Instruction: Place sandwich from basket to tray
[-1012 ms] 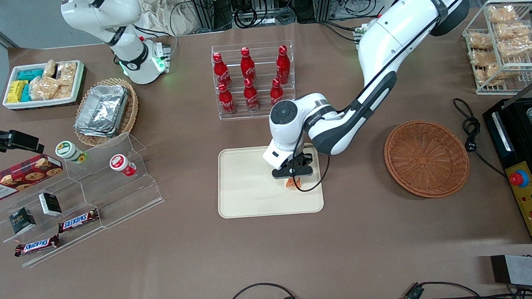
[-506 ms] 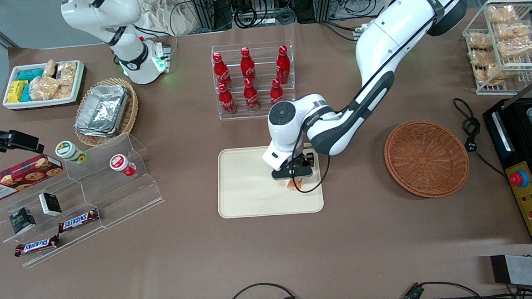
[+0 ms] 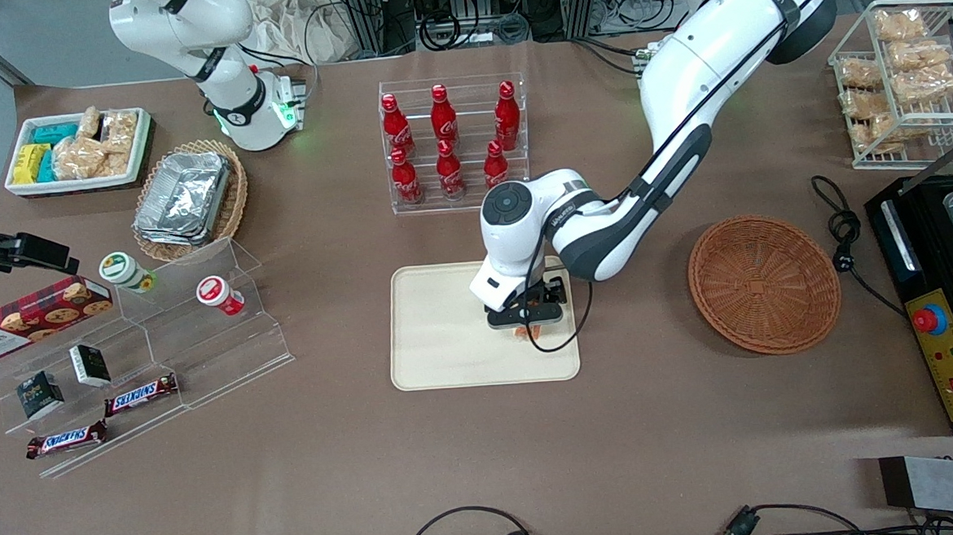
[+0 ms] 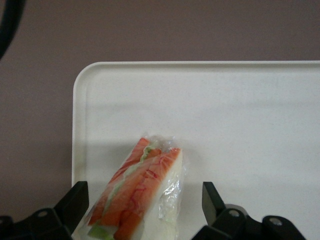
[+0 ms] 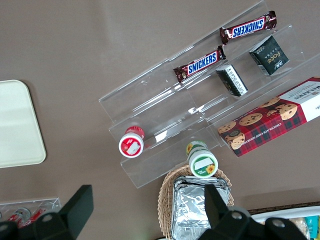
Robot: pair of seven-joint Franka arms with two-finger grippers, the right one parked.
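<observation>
One wrapped sandwich [image 4: 142, 200], orange-green filling, apparently resting on tray [image 4: 250, 125], pincer [image 4: 145, 200] spread around it.

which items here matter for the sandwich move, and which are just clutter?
In the job:
- sandwich, lying on the tray
- basket, nothing in it
- tool, open, fingers either side of the sandwich

Just lying about:
- cola bottles
- Snickers bars
- cookie box
- foil containers
</observation>
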